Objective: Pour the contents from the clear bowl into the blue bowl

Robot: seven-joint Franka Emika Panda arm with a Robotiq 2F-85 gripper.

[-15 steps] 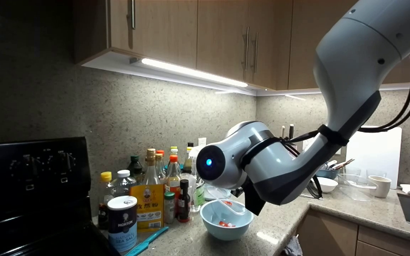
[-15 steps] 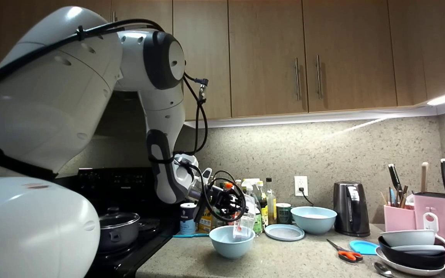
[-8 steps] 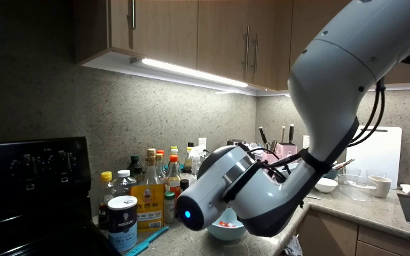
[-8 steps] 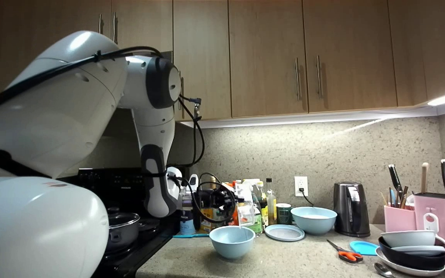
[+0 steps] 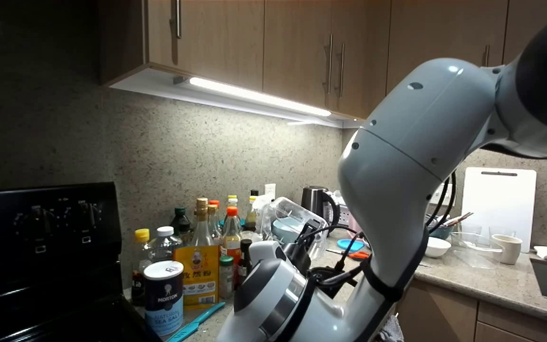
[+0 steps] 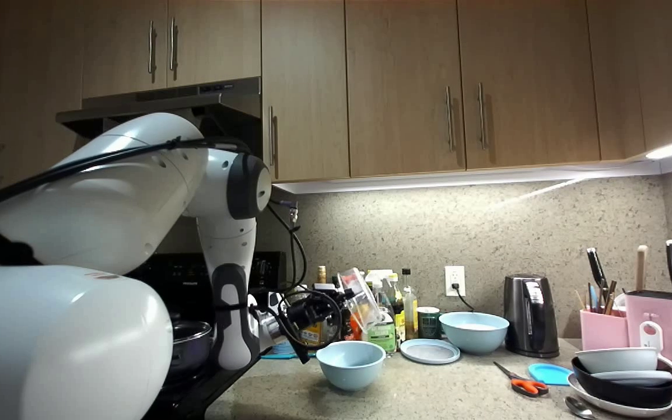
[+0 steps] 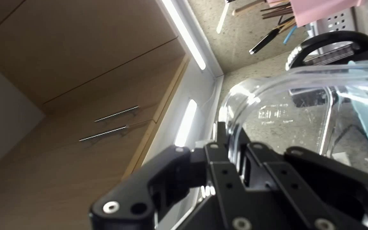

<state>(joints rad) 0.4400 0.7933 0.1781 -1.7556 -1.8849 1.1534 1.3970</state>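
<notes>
My gripper (image 7: 232, 134) is shut on the wall of the clear bowl (image 7: 276, 127), a see-through container with rounded corners. In both exterior views the clear bowl (image 5: 309, 213) (image 6: 362, 300) is tilted in the air. In an exterior view the gripper (image 6: 347, 293) is above the near blue bowl (image 6: 350, 368), which stands upright on the counter. The clear bowl is above and behind it, apart from it. The inside of the blue bowl cannot be seen now, and my arm hides this bowl in an exterior view. I see no red pieces in the clear bowl.
A similar light-blue bowl (image 6: 474, 335) stands at the back by a kettle (image 6: 531, 315). A pale plate (image 6: 429, 352), scissors (image 6: 524, 385) and several bottles (image 6: 382, 326) are near. A salt can (image 5: 163, 299) stands by the stove (image 5: 45, 266). Cabinets (image 6: 400, 87) hang above.
The clear bowl has risen out of the blue bowl and swung from tipped down to tilted upward. The elbow and wrist have lowered. Red pieces seen earlier in the blue bowl are now hidden.
</notes>
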